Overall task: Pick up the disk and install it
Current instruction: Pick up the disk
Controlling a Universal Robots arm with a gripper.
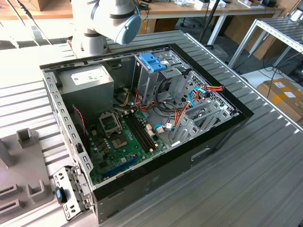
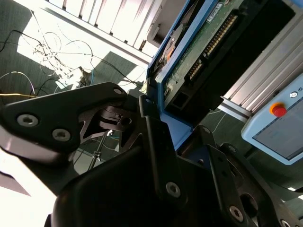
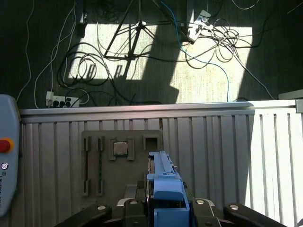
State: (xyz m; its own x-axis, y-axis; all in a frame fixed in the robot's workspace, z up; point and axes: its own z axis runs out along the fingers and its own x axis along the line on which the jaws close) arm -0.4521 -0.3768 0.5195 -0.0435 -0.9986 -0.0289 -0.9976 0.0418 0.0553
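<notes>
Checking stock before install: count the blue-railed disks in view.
1. The disk is clamped in the gripper, seen in both wrist views. In the exterior view, the drive cage under the blue handle could hide others.

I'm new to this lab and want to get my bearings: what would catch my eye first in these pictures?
The open computer case dominates the exterior view, its green motherboard bared and a bright blue handle standing on the drive cage near the robot arm. In both wrist views the gripper is shut on the disk, whose light-blue rails stand out against the dark metal, above a ribbed table.
</notes>
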